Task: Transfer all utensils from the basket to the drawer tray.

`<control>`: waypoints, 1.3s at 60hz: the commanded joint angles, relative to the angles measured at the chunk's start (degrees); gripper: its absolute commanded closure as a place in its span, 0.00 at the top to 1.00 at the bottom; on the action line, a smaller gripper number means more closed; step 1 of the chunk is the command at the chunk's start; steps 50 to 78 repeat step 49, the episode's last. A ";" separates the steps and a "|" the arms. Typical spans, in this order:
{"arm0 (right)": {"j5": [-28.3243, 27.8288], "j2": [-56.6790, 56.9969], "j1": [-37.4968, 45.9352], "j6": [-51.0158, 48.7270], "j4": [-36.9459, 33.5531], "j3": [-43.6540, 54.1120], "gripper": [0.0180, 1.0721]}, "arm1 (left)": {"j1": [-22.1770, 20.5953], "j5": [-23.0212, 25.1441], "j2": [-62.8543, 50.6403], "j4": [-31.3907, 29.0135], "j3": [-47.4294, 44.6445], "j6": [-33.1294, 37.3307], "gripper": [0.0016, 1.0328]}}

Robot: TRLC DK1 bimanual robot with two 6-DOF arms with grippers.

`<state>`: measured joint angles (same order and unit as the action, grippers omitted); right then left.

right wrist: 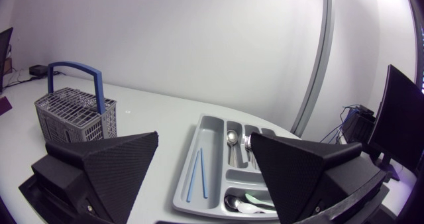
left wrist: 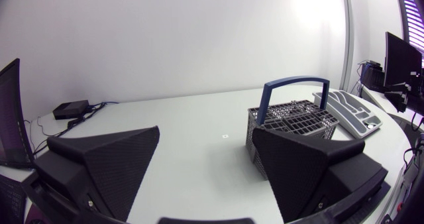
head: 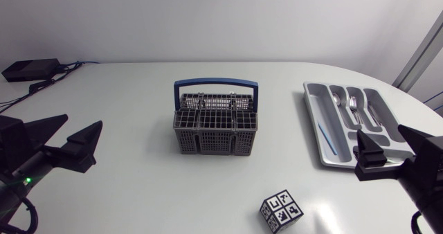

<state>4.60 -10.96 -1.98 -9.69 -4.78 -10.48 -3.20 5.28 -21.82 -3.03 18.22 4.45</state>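
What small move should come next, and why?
Probably none, only hold both arms back: no utensil shows above the basket, the tray already holds cutlery and blue sticks, and the left gripper and right gripper stand open and empty.

My left gripper [left wrist: 205, 132] and right gripper [right wrist: 204, 136] are matt black, their fingers [left wrist: 119, 164] faced with a fine, rough grain; the basket [head: 216, 131] is dull grey plastic lattice, its handle [head: 216, 85] smooth blue plastic; the drawer tray [head: 313, 99] is smooth grey plastic with a slight sheen; the cutlery [head: 353, 104] in it gleams like polished metal; the table [head: 138, 102] is smooth, white, faintly glossy.
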 commanded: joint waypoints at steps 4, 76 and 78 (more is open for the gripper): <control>-1.71 4.36 0.98 4.95 2.11 4.71 0.95 | 0.96 -1.28 4.54 1.21 -4.45 -1.78 0.95; -4.60 10.96 1.98 9.69 4.78 10.48 0.95 | 3.20 -5.28 21.82 3.03 -18.22 -4.45 0.93; -4.60 10.96 1.98 9.69 4.78 10.48 0.95 | 3.20 -5.28 21.82 3.03 -18.22 -4.45 0.93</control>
